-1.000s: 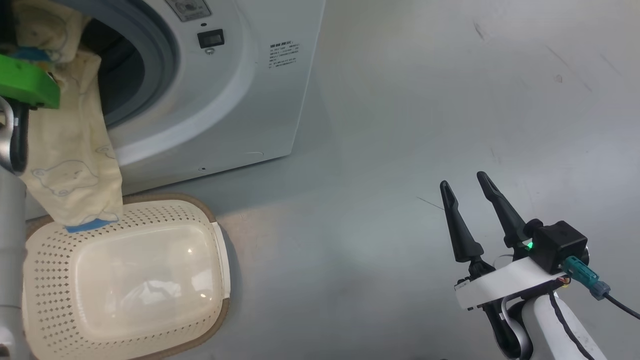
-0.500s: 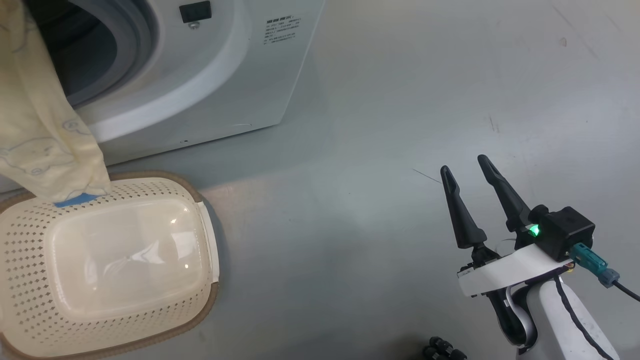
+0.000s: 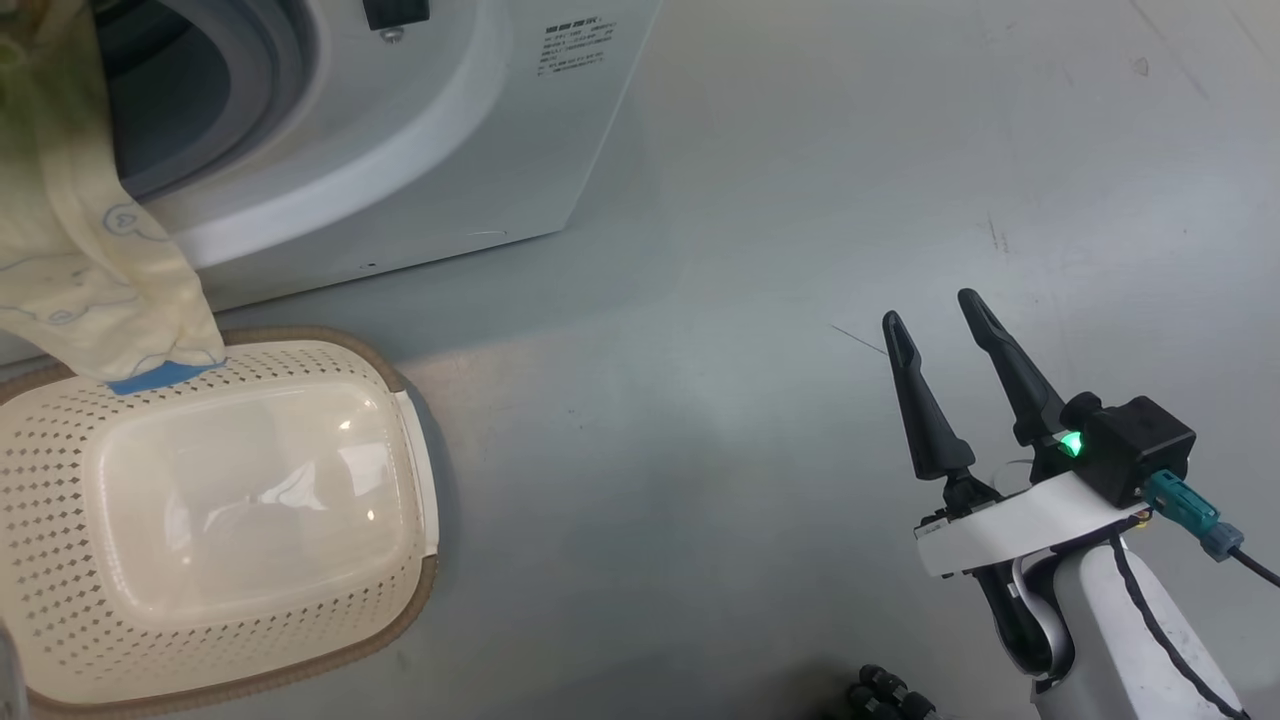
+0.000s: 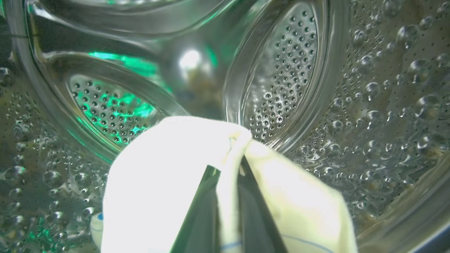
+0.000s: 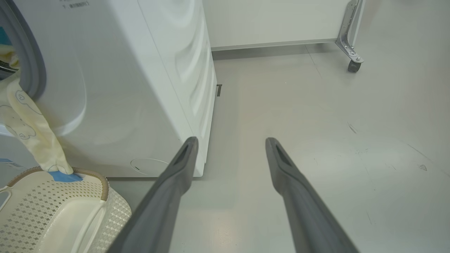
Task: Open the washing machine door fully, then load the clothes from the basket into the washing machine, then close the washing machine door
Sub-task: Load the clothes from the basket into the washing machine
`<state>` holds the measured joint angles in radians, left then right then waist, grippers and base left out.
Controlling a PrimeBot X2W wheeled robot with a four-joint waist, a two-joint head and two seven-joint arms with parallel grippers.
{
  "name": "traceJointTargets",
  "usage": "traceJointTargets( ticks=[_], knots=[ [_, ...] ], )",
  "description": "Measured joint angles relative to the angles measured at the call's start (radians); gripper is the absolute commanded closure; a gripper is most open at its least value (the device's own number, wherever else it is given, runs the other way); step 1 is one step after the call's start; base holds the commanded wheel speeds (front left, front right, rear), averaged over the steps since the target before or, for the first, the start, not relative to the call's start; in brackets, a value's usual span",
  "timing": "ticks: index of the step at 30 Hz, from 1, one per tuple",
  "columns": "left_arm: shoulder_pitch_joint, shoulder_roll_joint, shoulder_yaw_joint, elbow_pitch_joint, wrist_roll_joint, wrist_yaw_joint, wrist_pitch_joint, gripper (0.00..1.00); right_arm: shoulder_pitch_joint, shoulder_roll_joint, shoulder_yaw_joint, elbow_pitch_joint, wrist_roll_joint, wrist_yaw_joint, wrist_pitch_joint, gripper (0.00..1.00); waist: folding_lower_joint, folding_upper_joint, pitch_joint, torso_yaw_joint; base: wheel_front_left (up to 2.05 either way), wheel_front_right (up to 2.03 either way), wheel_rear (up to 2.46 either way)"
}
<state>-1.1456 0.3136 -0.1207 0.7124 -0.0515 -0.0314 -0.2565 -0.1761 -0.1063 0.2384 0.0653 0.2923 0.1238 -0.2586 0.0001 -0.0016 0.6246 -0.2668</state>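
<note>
Right now I'm pinching the clothes [image 4: 154, 175] in the left gripper [image 4: 230, 168], arm reaching deep into the washing machine's [image 3: 470, 150] drum [image 4: 281, 70] so the fabric is landing inside. A blue cuff is hanging down to the basket [image 3: 60, 560] rim. My right gripper [image 3: 929, 307] is hovering over the floor [image 3: 750, 300], fingers spread, out of the way.

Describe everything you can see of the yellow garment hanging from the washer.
The clothes: one soft cream-yellow garment with thin blue line drawings and a bright blue cuff. The shut left gripper pinches one end inside the washing machine drum; the rest drapes out over the porthole, cuff at the basket rim.
</note>
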Motion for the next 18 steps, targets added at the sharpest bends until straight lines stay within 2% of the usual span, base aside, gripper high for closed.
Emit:
traceJointTargets(
  ticks=[2, 4, 5, 6, 7, 9, 18],
  knots=[
    [0.001, -0.002, 0.000, 0.032, 0.000, 0.004, 0.000, 0.96, -0.002, 0.000, -0.002, 0.001, 0.000, 0.000, 0.000, 0.00, 0.0000, 0.0000, -0.002, 0.001, 0.00, 0.00, 0.00],
    [0.003, -0.003, -0.002, 0.053, 0.000, 0.008, 0.000, 0.78, -0.004, 0.000, -0.003, 0.002, 0.000, 0.000, 0.000, 0.00, 0.0000, 0.0000, -0.005, 0.003, 0.00, 0.00, 0.00],
    [0.003, -0.006, -0.002, 0.067, 0.000, 0.011, 0.000, 0.60, -0.005, 0.000, -0.004, 0.003, 0.000, 0.000, 0.000, 0.00, 0.0000, 0.0000, -0.007, 0.004, 0.00, 0.00, 0.00],
    [0.003, -0.012, 0.000, 0.084, -0.001, 0.011, 0.000, 0.51, -0.008, 0.000, -0.004, 0.004, 0.000, 0.000, 0.000, 0.00, 0.0000, 0.0000, -0.010, 0.005, 0.00, 0.00, 0.00],
    [0.003, -0.020, 0.000, 0.098, -0.002, 0.011, 0.000, 0.29, -0.010, 0.000, -0.004, 0.004, 0.000, 0.000, 0.000, 0.00, 0.0000, 0.0000, -0.014, 0.006, 0.00, 0.00, 0.00],
    [0.004, -0.031, -0.002, 0.118, -0.002, 0.011, 0.000, 0.01, -0.012, 0.000, -0.003, 0.004, 0.000, 0.000, 0.000, 0.00, 0.0000, 0.0000, -0.022, 0.009, 0.00, 0.00, 0.00],
    [0.002, -0.066, 0.002, 0.175, -0.011, 0.024, 0.000, 0.00, -0.012, -0.002, -0.007, 0.012, 0.000, 0.000, 0.000, 0.00, -0.0001, 0.0000, -0.054, 0.026, 0.00, 0.00, 0.00]
  ],
)
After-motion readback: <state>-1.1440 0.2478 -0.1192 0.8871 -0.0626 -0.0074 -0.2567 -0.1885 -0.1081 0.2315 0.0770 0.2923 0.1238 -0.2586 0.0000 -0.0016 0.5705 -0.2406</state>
